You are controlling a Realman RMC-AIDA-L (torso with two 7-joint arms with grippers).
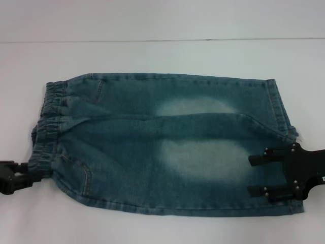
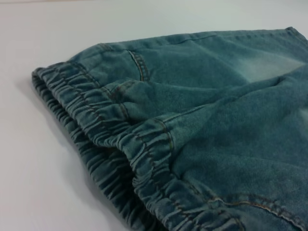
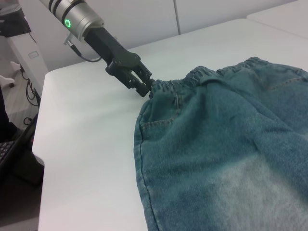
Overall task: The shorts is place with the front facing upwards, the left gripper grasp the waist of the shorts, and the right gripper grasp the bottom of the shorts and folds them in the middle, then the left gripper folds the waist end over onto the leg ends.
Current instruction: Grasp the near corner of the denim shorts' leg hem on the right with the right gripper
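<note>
We see shorts [image 1: 162,147] flat on white table [image 1: 152,223], not yet halved lengthwise. Left gripper [image 3: 139,82] is closing on waist [image 1: 45,132]. Right gripper [image 1: 277,175] over leg ends [image 1: 284,117], jaws parted, gripping nothing. Waist-over-hems fold remains.

Table: we see a flat white table top [image 1: 152,223] filling most of the head view, its far edge a thin dark line.
Wall: we see pale grey panels [image 3: 144,19] behind the table in the right wrist view, split by a vertical seam.
Beside the table: we make out dark equipment and cables [image 3: 14,144], too unclear to name.
</note>
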